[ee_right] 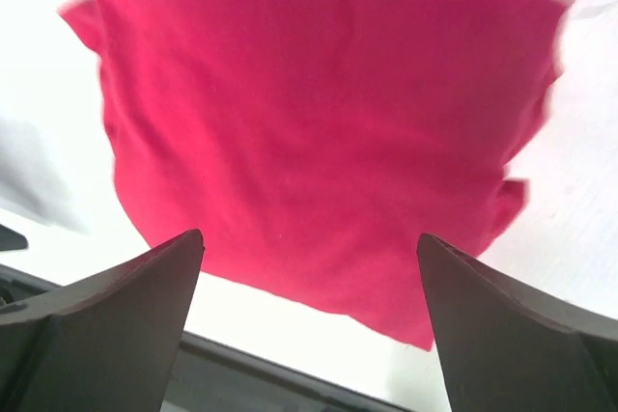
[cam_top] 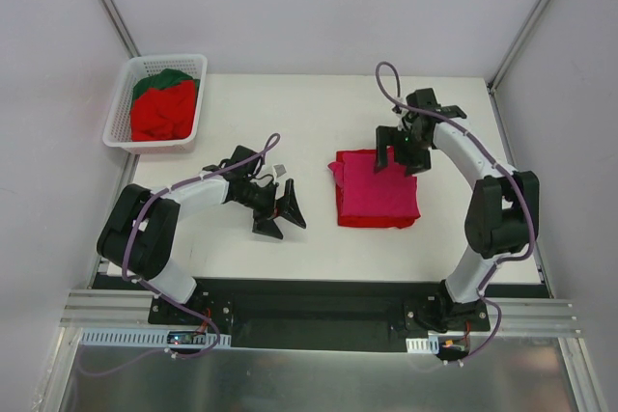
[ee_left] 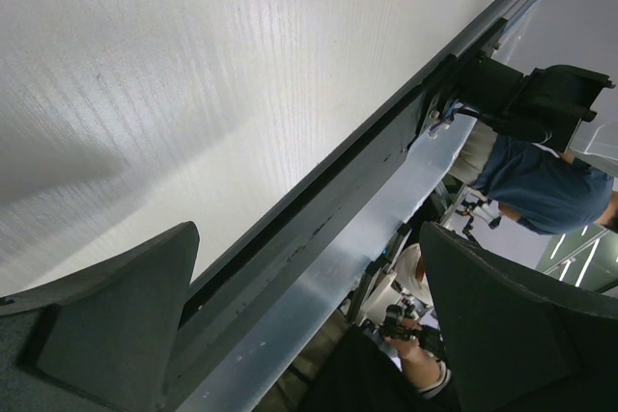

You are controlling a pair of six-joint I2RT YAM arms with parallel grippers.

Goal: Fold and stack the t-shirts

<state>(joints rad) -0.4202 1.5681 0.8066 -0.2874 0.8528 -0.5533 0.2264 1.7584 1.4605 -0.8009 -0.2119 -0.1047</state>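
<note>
Over the far edge of the folded magenta t-shirt (cam_top: 379,195), the right gripper (cam_top: 399,163) hovers empty with its jaws spread wide, its arm elbowed up from the base. That shirt lies on a folded red t-shirt (cam_top: 373,223) on the table (cam_top: 290,113). To its left, the left gripper (cam_top: 281,218) reaches out low and tilted sideways, wide open, perhaps just above the tabletop. Red shirts (cam_top: 162,115) and a dark green shirt (cam_top: 159,81) fill the white basket (cam_top: 120,113).

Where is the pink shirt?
In the top view, the pink shirt lies folded on a red shirt, right of centre on the table, below the right pincer.
</note>
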